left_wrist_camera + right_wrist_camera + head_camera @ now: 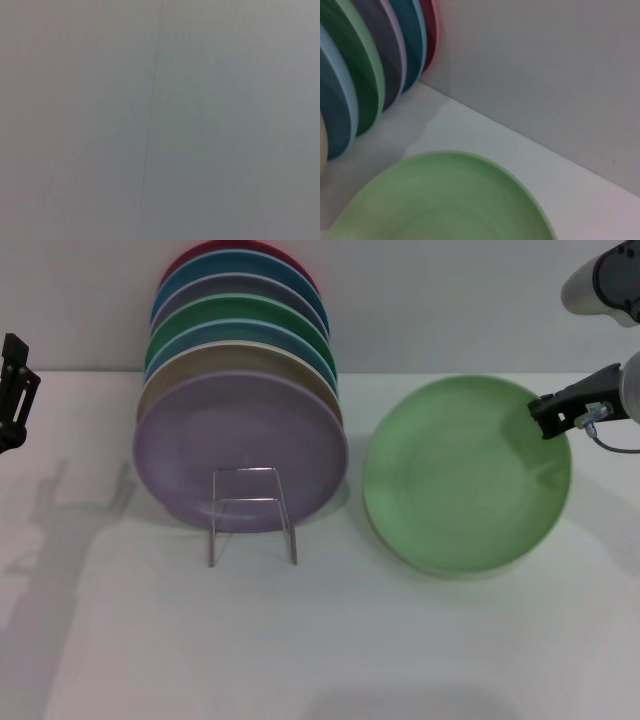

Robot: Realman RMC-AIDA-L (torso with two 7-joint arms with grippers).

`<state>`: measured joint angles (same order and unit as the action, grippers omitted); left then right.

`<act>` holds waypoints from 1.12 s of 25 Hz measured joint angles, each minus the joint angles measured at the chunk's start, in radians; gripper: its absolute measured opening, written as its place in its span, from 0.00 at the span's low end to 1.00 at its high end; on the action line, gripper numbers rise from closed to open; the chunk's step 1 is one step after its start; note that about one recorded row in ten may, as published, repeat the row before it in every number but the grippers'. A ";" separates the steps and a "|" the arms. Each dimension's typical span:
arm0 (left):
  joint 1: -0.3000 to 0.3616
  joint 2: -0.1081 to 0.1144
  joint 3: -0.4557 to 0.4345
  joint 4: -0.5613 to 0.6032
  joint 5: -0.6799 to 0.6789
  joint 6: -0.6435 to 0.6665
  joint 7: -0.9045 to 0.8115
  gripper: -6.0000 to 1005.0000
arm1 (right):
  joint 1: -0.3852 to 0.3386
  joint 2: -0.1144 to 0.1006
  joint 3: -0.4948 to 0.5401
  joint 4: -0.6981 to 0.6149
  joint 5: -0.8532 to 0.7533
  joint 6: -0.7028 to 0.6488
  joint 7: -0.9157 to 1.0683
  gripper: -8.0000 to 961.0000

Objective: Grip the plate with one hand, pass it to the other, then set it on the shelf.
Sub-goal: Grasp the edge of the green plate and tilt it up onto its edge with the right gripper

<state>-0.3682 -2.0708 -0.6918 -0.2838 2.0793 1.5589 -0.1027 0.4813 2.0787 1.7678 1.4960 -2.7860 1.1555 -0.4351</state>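
Note:
The pale green plate (465,475) is at the right of the white table, tilted, with its upper right rim raised. My right gripper (545,415) is shut on that rim. The plate also fills the lower part of the right wrist view (445,200). The silver wire shelf (250,510) stands left of centre; its squared front loop is bare, in front of a lilac plate (240,445). My left gripper (14,390) is parked at the far left edge, away from the plate. The left wrist view shows only a grey surface.
A row of several coloured plates (240,350) stands on edge behind the lilac one, leaning back toward the wall; it also shows in the right wrist view (365,75). The grey wall (450,300) is close behind. Bare table (320,640) lies in front.

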 joint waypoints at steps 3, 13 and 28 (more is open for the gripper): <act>0.000 0.000 0.000 0.001 0.000 0.007 0.000 0.79 | -0.006 0.000 -0.011 0.023 -0.017 -0.002 0.004 0.03; 0.007 0.000 0.000 -0.001 0.001 0.019 0.000 0.79 | -0.044 0.000 -0.078 0.080 -0.102 -0.077 0.004 0.03; 0.016 0.000 0.006 -0.003 0.001 0.026 0.000 0.79 | -0.132 -0.001 -0.147 0.154 -0.133 -0.273 -0.050 0.03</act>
<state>-0.3525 -2.0709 -0.6856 -0.2869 2.0800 1.5846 -0.1027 0.3491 2.0772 1.6211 1.6502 -2.9193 0.8828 -0.4856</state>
